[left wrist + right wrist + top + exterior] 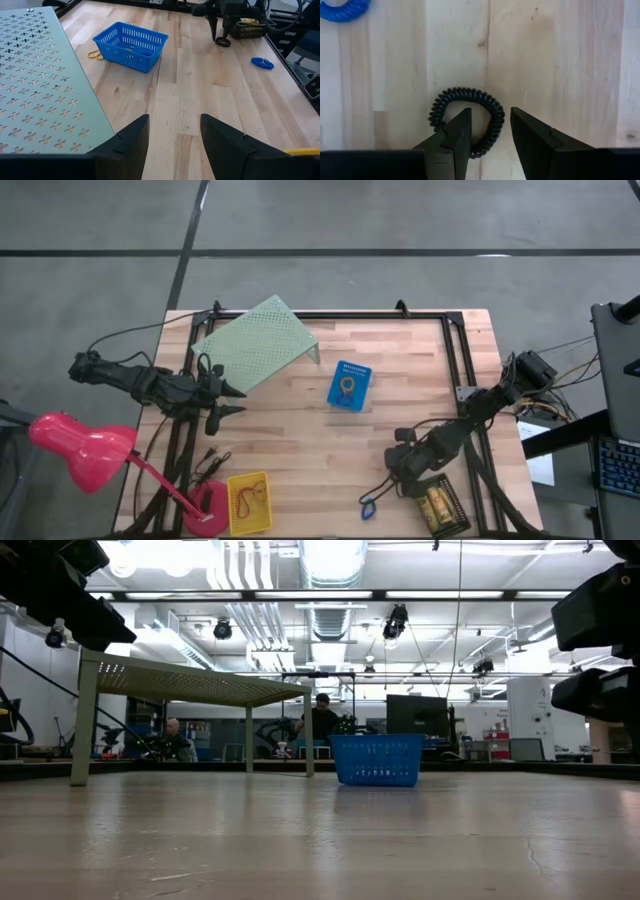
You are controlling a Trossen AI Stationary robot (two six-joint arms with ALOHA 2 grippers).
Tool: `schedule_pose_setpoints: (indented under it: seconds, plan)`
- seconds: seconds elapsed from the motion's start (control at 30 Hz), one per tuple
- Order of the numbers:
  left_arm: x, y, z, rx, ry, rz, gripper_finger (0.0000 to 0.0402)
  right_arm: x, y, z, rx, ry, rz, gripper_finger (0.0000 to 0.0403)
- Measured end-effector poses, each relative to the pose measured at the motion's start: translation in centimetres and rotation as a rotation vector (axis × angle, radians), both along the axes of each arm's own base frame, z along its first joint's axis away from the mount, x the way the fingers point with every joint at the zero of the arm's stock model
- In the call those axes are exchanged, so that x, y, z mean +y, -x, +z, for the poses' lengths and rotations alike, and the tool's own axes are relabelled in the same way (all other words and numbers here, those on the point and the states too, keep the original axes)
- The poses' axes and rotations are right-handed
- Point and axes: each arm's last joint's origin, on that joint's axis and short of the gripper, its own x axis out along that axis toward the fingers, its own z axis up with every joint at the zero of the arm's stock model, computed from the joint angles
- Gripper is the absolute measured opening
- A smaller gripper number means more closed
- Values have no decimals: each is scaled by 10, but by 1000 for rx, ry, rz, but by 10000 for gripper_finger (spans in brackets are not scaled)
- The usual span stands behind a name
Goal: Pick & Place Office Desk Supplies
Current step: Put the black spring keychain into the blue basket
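Note:
A black coiled ring point(447, 102) lies flat on the wooden table near its right front. My right gripper point(490, 120) points down over it, open. One finger stands inside the loop and the other outside, with the ring's side point(498, 119) between them. From across the table, the left wrist view shows that gripper point(221, 36) low over the ring point(223, 42). A blue coiled ring point(368, 507) lies nearer the front edge. My left gripper point(175, 127) waits open at the table's left, above the boards beside the green riser. My right gripper comes at the black ring from above with its fingers astride one side of the loop point(498, 119). I cannot tell whether either finger touches the ring, which lies flat on the table.
A blue bin point(349, 385) stands mid-table with a tan rubber band point(94, 54) beside it. A black bin point(440, 508) holding yellow pieces sits at the front right, a yellow bin point(250, 502) and a pink lamp point(85, 448) at the front left. The green perforated riser point(258, 342) stands at the back left.

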Motion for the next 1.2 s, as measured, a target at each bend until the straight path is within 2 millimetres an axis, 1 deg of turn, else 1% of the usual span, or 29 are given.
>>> schedule_pose_setpoints:
  seconds: [0.17, 0.27, 0.4, 0.6, 0.73, 1.03, 1.1, 1.2]
  plan:
    - [0, 0, 0, 0, 0, 0, 183, -1, 0, 0, -1, 6, -2, 127]
    - [0, 0, 0, 0, 0, 0, 183, -2, 2, -2, 8, 13, -2, 116]
    - [0, 0, 0, 0, 0, 0, 183, -4, 5, -6, 21, 23, -3, 88]
    - [0, 0, 0, 0, 0, 0, 183, -5, 6, -8, 26, 25, -26, 36]
    - [0, 0, 0, 0, 0, 0, 183, -5, 6, -7, 25, 26, -27, 15]
    - [0, 0, 0, 0, 0, 0, 183, -6, 7, -4, 0, 34, -37, 13]
    - [0, 0, 0, 0, 0, 0, 183, -7, 7, 2, -21, 32, -41, 13]
    - [0, 0, 0, 0, 0, 0, 183, -7, 5, 18, -99, 19, -57, 13]
